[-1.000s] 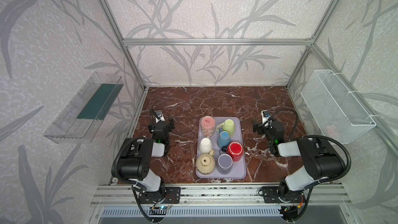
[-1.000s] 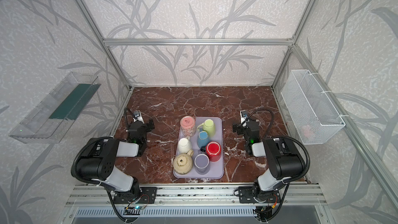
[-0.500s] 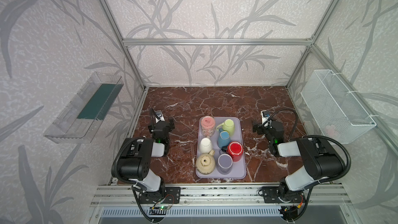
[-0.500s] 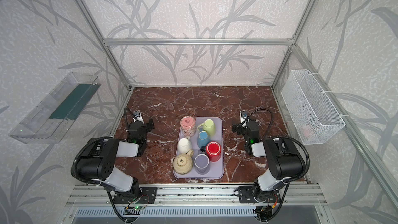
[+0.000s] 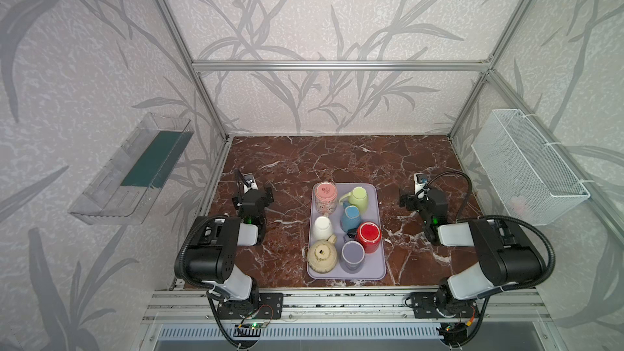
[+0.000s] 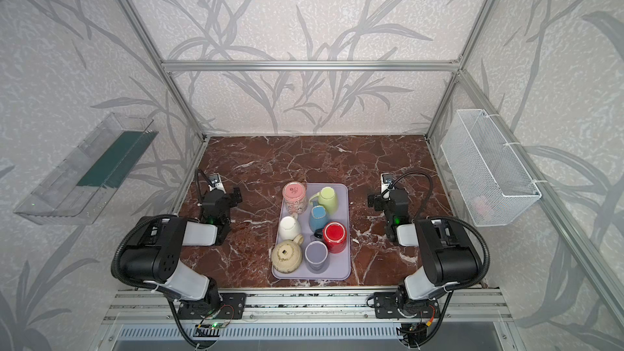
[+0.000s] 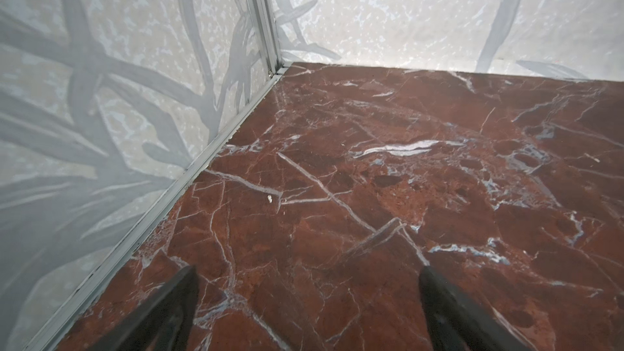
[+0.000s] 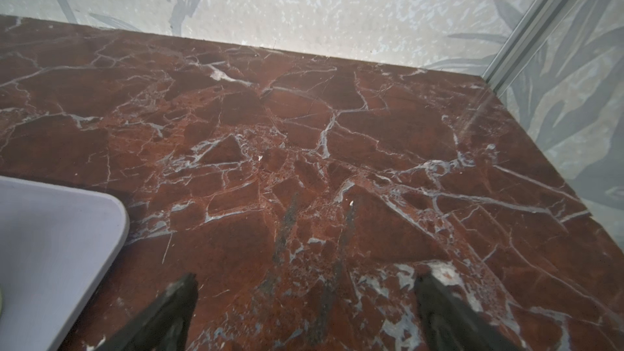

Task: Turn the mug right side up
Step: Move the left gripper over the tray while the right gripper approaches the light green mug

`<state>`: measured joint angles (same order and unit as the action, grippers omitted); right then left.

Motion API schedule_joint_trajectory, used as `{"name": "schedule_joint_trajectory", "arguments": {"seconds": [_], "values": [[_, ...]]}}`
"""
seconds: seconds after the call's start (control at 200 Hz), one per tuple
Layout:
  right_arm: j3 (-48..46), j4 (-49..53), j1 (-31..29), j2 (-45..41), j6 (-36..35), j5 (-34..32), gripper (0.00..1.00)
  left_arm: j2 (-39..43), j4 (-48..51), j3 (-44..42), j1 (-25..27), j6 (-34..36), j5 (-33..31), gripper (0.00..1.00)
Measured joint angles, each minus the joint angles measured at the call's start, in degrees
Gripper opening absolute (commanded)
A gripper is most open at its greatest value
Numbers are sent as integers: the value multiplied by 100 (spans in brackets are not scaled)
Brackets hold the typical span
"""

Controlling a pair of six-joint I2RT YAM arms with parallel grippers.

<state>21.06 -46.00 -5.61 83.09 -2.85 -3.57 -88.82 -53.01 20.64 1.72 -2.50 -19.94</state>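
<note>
Nothing's moved; our left claw (image 7: 307, 273) and right claw (image 8: 305, 278) sit spread either side of the tray (image 5: 373, 266), and the pink mug (image 5: 326, 195), which looks bottom-up, is nearer the left claw.

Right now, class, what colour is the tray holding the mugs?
The tray is pale lilac, clearest in a top view.

Counter (image 5: 337, 157) shows glossy red marble, white-veined. Tray (image 5: 374, 265) reads matt, smooth lilac plastic. Red mug (image 5: 369, 236) gleams like glazed ceramic. Right of frame, white wire-mesh basket (image 5: 526, 167); left, clear plastic bin (image 5: 135, 170).
</note>
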Motion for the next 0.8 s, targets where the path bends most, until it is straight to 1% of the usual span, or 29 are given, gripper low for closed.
{"name": "schedule_joint_trajectory", "arguments": {"seconds": [0.09, 0.125, 0.235, 0.295, 0.33, 0.38, 0.435, 0.53, 0.565, 0.63, 0.705, 0.8], "values": [[356, 935, -7, -837, 275, -151, 99, 350, 791, 273, 63, 2, -181, 99], [531, 1198, -7, -1071, 374, -175, 99, 527, 1150, 472, 87, -11, -256, 97], [914, 1755, -7, -1558, 695, -120, 99, 1132, 2435, 1366, 111, -94, -260, 94], [946, 1906, -7, -1722, 848, -4, 99, 1412, 3248, 1965, 125, -181, -70, 94], [931, 1982, -7, -1797, 940, 127, 99, 1552, 3696, 2323, 136, -260, 52, 95], [872, 2028, -4, -1917, 1147, 372, 99, 1718, 4334, 2800, 199, -398, 238, 99], [721, 1954, 0, -2092, 1403, 734, 99, 1840, 4964, 3226, 315, -553, 398, 99], [487, 1797, 0, -2378, 1952, 1320, 99, 1982, 5991, 3755, 734, -754, 599, 99], [509, 1851, -2, -2402, 2162, 1521, 99, 1996, 6339, 3882, 940, -800, 651, 99], [715, 2138, -63, -2328, 2319, 1843, 100, 1965, 6975, 4048, 1342, -870, 717, 99], [1049, 2520, -214, -2103, 2406, 2026, 88, 1884, 7652, 4144, 1775, -918, 769, 97], [1412, 2997, -638, -1849, 2396, 2039, 77, 1773, 8454, 4234, 2238, -938, 822, 94]]}}
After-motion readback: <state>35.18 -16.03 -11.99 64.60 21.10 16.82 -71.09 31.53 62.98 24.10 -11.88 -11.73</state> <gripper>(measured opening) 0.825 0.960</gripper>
